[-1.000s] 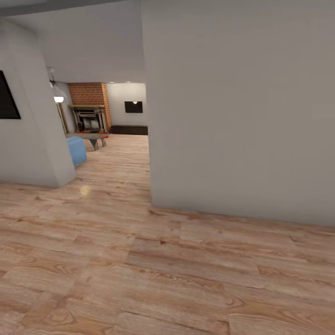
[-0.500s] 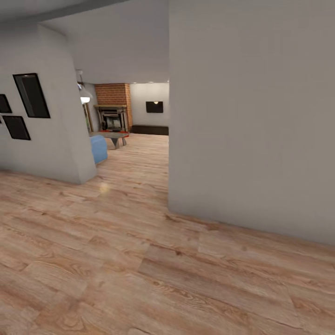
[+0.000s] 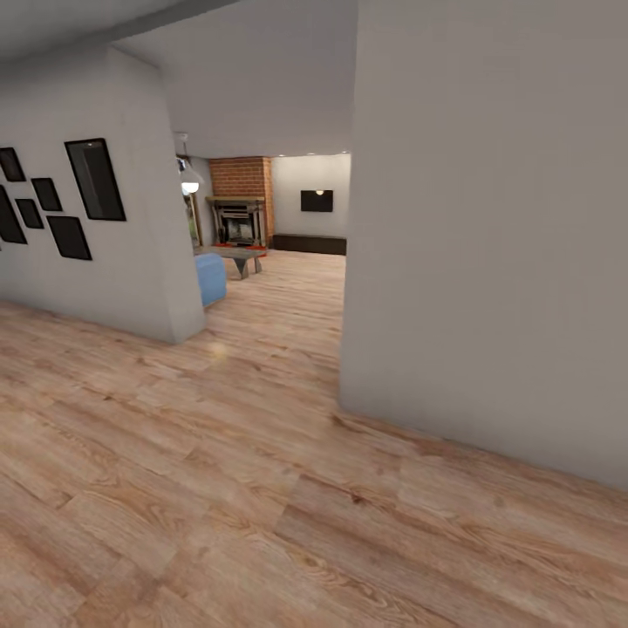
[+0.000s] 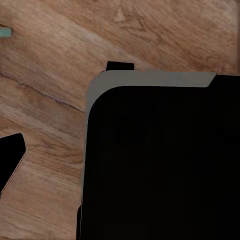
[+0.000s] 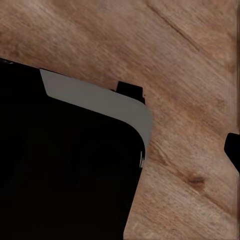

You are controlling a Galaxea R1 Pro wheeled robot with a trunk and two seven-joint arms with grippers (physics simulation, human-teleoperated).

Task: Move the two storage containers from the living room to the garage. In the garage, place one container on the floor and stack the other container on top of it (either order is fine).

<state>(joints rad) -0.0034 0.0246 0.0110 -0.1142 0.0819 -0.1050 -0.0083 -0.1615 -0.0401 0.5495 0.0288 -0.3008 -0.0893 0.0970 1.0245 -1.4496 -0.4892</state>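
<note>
You face a light wood-plank floor (image 3: 218,453) with warm tan boards and darker brown grain streaks. A plain pale grey wall (image 3: 488,244) rises beside it. Across the opening from that wall stands another pale grey wall (image 3: 131,262), carrying black rectangular frames (image 3: 94,179). Beyond the opening, a red brick fireplace (image 3: 242,187) has a dark grey surround. Near the fireplace you see a light blue sofa end (image 3: 210,278) and a grey low table (image 3: 237,258). A black rectangle (image 3: 317,201) hangs on the far whitish wall. In both wrist views, brown wood grain shows around a black body edged in grey (image 4: 150,80).
</note>
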